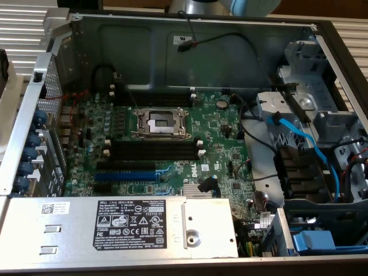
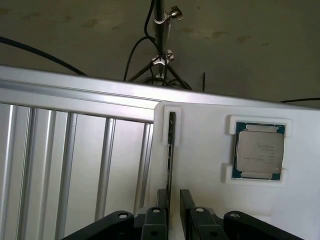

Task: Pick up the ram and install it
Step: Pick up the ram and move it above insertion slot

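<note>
The ram (image 2: pixel 171 145) stands on its long edge in a narrow slot of a white tray (image 2: pixel 205 135), close to the tray edge that meets the ribbed aluminium table (image 2: pixel 75 150). A processor (image 2: pixel 260 152) sits in its own pocket of the tray, well apart from the ram. The tool (image 2: pixel 174 198) hangs over the middle of the stick, open, with a clear gap between the fingers (image 2: pixel 186 200). The stick's thin edge seems to run into that gap, off centre and hard by one finger.

That offset is the main hazard, as I judge it. If the fingers close unevenly, the nearer one meets the board first, shoves it sideways against the slot wall, and may tilt it or jam it in the tray. A grip too close to one end could also let the long stick droop or twist when it is lifted. In the exterior view the black memory slots (image 1: pixel 152 150) on the motherboard (image 1: pixel 224 129) lie bare; a skewed stick would likely foul them.
</note>
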Robot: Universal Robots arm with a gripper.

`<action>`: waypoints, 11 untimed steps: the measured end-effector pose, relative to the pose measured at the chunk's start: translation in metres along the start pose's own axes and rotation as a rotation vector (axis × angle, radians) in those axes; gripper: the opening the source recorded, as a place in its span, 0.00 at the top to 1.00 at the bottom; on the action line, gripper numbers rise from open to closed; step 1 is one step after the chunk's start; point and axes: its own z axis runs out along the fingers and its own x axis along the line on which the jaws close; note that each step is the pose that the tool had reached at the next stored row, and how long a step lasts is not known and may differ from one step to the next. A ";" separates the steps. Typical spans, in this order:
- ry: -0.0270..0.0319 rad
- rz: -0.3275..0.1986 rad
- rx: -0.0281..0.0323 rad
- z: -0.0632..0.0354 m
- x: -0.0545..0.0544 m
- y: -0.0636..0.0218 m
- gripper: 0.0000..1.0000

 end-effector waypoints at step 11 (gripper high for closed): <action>-0.0015 0.011 -0.0210 0.0010 0.000 0.0001 0.75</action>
